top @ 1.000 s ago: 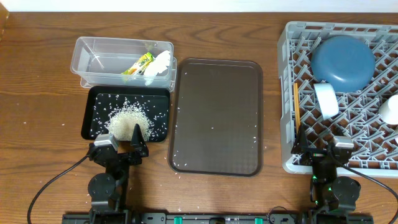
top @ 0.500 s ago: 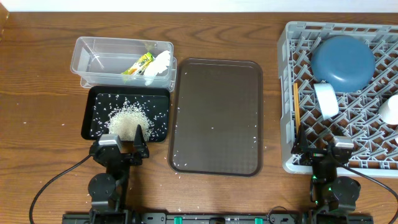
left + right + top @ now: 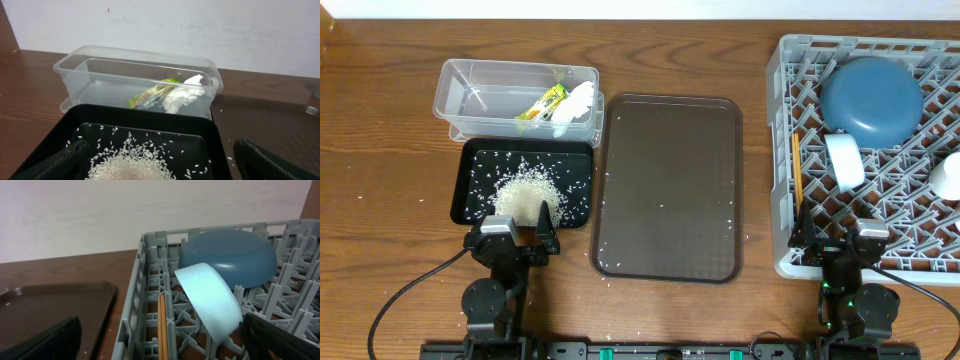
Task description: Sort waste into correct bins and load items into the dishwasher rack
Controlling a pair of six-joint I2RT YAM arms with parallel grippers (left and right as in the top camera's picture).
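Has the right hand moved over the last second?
No. The right hand stays at the same spot by the rack's near wall in the overhead view.

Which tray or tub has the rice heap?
The shallow black tray, with the rice heap inside. The clear tub holds the wrapper and napkin; the brown tray has only stray grains.

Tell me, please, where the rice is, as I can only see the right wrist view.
Observer: The rice lies heaped in the black tray.
Operator: And the wrapper and napkin?
Observer: The wrapper and napkin both lie in the clear tub.
Operator: Is any cup loaded?
Observer: Yes, a white cup sits at the right edge of the rack.
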